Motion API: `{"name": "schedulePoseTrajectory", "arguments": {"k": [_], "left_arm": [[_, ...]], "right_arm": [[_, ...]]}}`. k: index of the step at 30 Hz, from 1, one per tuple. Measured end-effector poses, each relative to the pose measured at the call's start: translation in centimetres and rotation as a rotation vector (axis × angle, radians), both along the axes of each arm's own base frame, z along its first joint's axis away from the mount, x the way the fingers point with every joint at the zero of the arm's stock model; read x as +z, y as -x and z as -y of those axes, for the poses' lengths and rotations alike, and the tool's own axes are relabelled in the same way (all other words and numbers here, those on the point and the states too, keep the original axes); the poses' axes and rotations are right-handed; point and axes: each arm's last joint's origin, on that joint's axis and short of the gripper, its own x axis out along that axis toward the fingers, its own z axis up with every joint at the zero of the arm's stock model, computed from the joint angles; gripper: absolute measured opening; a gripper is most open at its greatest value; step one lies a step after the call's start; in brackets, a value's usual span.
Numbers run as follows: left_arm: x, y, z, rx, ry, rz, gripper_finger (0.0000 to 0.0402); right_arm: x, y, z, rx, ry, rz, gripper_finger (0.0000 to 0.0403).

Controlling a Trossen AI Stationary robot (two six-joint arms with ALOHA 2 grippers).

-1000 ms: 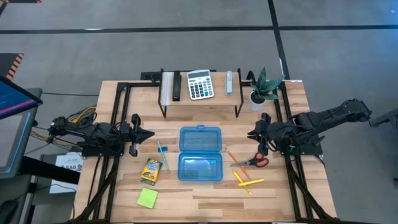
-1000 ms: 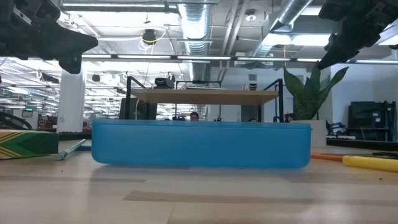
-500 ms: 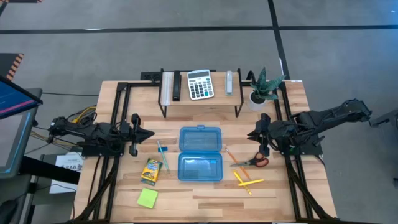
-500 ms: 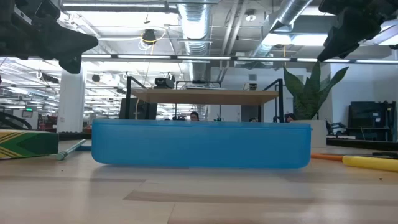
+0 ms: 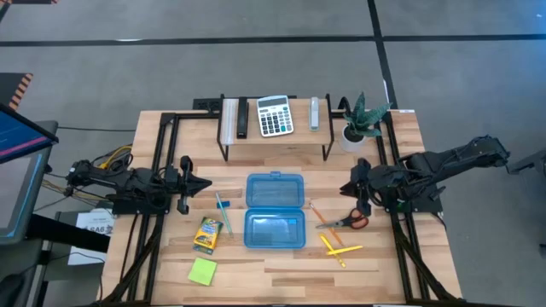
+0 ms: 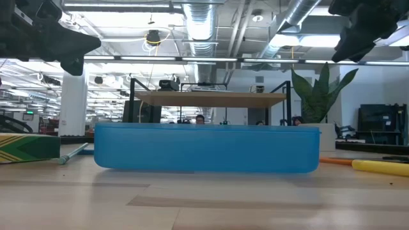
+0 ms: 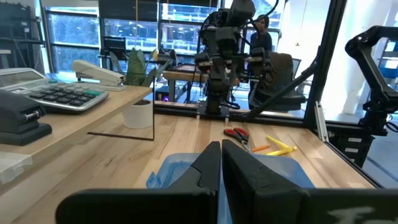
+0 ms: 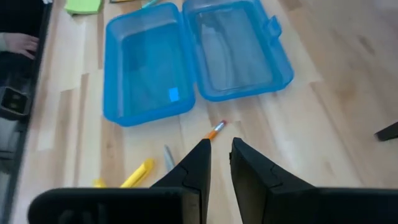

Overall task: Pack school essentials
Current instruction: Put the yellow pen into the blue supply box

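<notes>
Left gripper: seen left of centre in the high view, hovering above the table; its fingers are nearly together with nothing between them, as shown in the left wrist view.
Right gripper: seen right of centre in the high view, above the table just over the scissors; a narrow gap is kept between its fingers, and nothing is gripped.
Blue case: laid open at the centre of the high view, both halves facing up.
Red-handled scissors: placed just right of the case on the table.
Yellow pencils: laid lower right of the case, below the scissors.
Teal pen: found just left of the case.
Crayon box: set lower left of the case, near the pen.
Sticky-note pad: located near the lower left of the table.
Calculator: kept on the shelf at the upper centre.
</notes>
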Motion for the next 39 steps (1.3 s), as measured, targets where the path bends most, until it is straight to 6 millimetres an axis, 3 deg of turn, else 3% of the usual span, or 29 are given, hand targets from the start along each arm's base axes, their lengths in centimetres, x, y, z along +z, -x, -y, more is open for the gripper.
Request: {"name": "schedulePoseTrajectory", "arguments": {"k": [12, 23, 31, 39], "left_arm": [[0.0, 0.0, 0.0, 0.001, 0.0, 0.0, 0.0004], [0.0, 0.0, 0.0, 0.001, 0.0, -0.001, 0.0004], [0.0, 0.0, 0.0, 0.001, 0.0, -0.003, 0.0004], [0.0, 0.0, 0.0, 0.0, 0.0, -0.003, 0.0004]], "right_arm": [[-0.5, 0.2, -1.2, 0.075, -0.016, -0.059, 0.0084], [-3.3, -1.7, -3.9, 0.126, -0.002, -0.269, 0.0084], [-3.5, -3.0, -4.6, 0.144, 0.011, -0.314, 0.0084], [-3.2, -2.8, -4.5, 0.153, 0.015, -0.303, 0.0084]]}}
